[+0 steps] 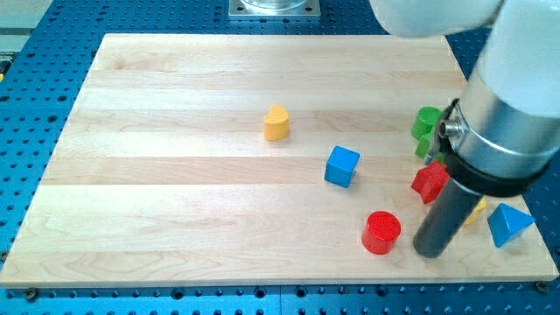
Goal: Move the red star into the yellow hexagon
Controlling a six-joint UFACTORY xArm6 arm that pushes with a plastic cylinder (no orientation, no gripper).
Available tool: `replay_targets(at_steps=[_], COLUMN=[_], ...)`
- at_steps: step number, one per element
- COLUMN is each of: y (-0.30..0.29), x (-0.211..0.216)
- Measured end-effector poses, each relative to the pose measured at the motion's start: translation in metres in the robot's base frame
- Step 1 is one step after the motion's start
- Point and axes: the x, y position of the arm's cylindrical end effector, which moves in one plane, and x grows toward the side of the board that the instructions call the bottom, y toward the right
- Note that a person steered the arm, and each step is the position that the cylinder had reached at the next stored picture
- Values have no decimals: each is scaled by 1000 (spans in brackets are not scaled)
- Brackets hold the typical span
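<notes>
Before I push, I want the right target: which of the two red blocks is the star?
The red star is the upper one, jagged-edged, beside the arm above my tip. The red cylinder is round, left of my tip.

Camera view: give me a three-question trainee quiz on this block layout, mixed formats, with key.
1. True or false: my tip touches the blue cube.
2. Which block lies nearest my tip on the view's left? A) red cylinder B) yellow heart C) blue cube
3. Fill in: the red star sits directly below the ____ block, at the arm's edge.

Key: 1 false, it stands well apart; 2 A; 3 green. A yellow block, mostly hidden behind the rod, lies beside a blue triangular block.
</notes>
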Motion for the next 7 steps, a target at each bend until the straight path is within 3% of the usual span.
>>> replay_targets(at_steps=[3, 5, 7], y=[69, 153, 170], x=[20, -18, -32])
